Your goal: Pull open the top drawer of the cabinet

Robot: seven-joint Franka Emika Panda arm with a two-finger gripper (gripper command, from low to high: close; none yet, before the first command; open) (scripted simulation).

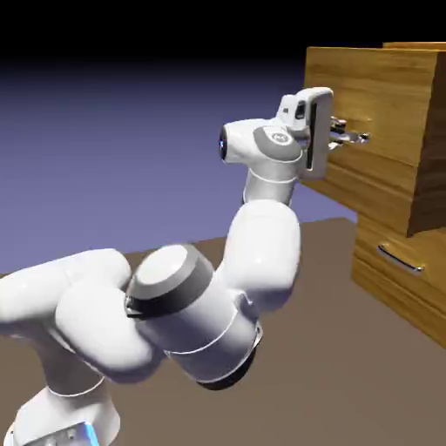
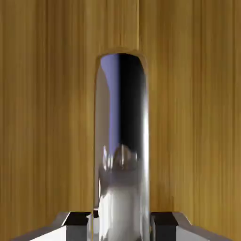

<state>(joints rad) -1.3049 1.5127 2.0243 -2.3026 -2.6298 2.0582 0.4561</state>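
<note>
Top drawer (image 1: pixel 370 87), honey-brown wood-grain box front, pulled out, cut off at right edge; gripper (image 1: pixel 347 137) clamped on slim silver bar handle (image 2: pixel 121 141); brown tabletop (image 1: pixel 331 366), blue-violet backdrop (image 1: pixel 131 131).

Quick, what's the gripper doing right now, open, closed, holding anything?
Gripper: closed on the silver handle of the top drawer, which already stands pulled out from the cabinet.

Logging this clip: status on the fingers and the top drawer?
Fingers shut on top drawer's handle. Top drawer pulled out past lower drawer. Nothing in the way.
</note>
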